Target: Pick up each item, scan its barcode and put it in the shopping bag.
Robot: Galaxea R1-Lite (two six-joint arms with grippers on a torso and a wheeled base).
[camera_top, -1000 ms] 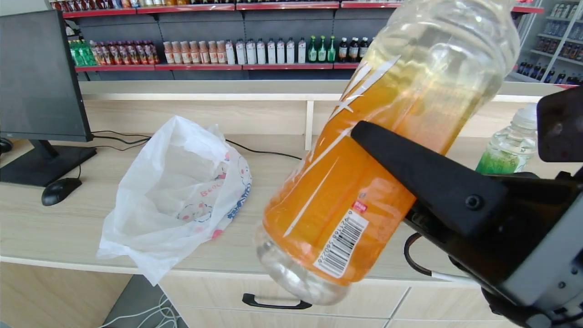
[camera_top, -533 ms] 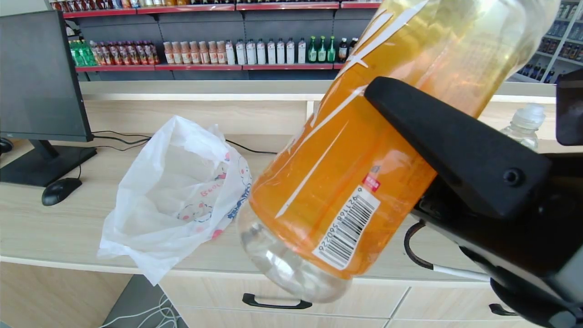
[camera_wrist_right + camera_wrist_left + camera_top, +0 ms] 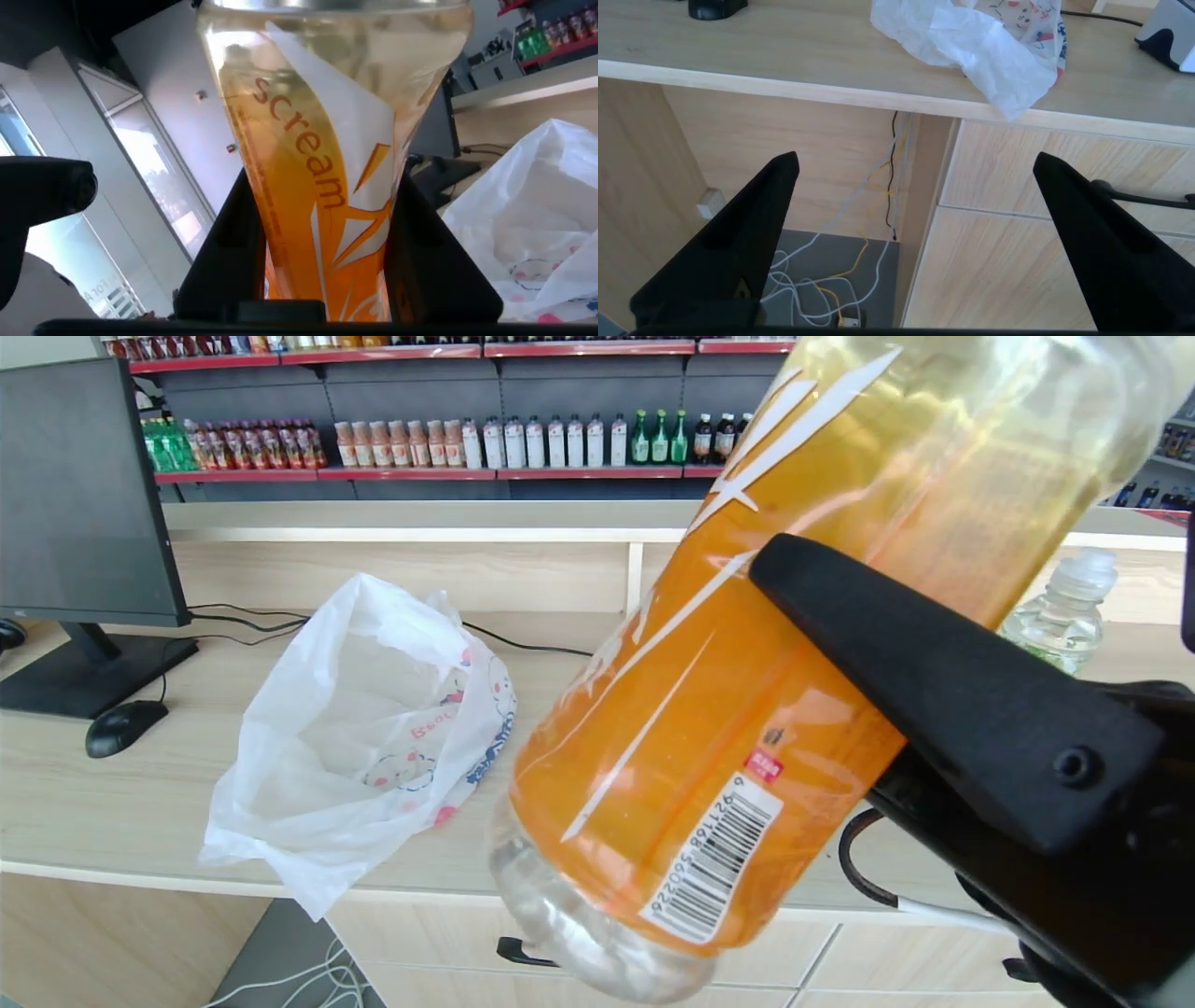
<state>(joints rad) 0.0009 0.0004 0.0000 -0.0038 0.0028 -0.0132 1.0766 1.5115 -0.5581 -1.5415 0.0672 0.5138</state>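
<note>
My right gripper (image 3: 840,644) is shut on an orange drink bottle (image 3: 747,709), held tilted high and close to the head camera, its barcode label (image 3: 714,859) turned toward the camera near the clear base. In the right wrist view the bottle (image 3: 322,177) stands between the two black fingers (image 3: 224,252). The white plastic shopping bag (image 3: 364,737) lies open on the wooden counter (image 3: 112,803), left of the bottle. My left gripper (image 3: 915,243) is open in front of the counter's front edge, with the bag (image 3: 980,42) ahead of it on the counter.
A monitor (image 3: 84,495) and a black mouse (image 3: 124,725) sit at the counter's left end. A clear water bottle (image 3: 1064,611) stands at the right behind my arm. Drawers with black handles (image 3: 523,952) run under the counter; cables hang below. Drink shelves line the back.
The right gripper has brought the orange bottle closer to the head camera and slightly lower than half a second ago; it looms larger than one second ago. The bag has not moved.
</note>
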